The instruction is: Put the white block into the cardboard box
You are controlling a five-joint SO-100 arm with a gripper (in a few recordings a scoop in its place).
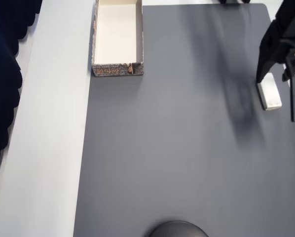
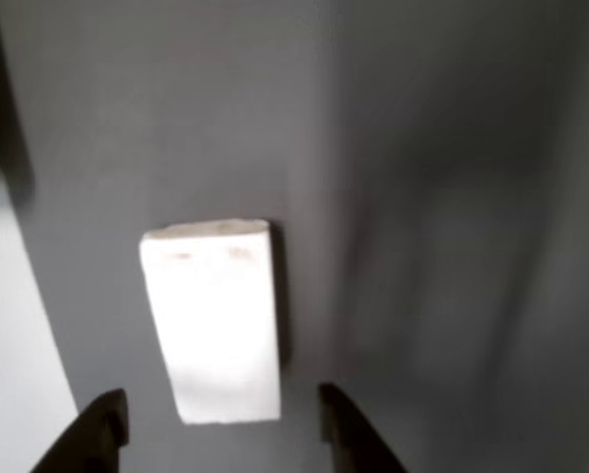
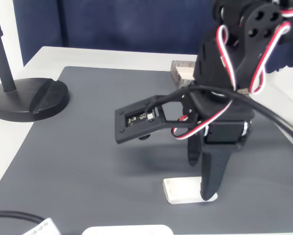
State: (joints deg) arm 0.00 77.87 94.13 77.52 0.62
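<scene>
Fingers (image 2: 107, 426) are spread wide, gripping nothing — gripper (image 3: 204, 181) is hovering over the white block (image 1: 270, 91), lying at 3 o'clock on the grey mat (image 1: 177, 148); cardboard box (image 1: 117, 69) sitting at 11 o'clock.

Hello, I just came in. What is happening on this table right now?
A robot arm is reaching for the white block, which lies flat on the grey mat. The gripper is open, with one fingertip on each side of the block's near end; it has not closed on it yet. The cardboard box sits empty at the far corner of the mat, well apart from the block. So the pick-up is about to happen, and the block is not yet in the box.
</scene>
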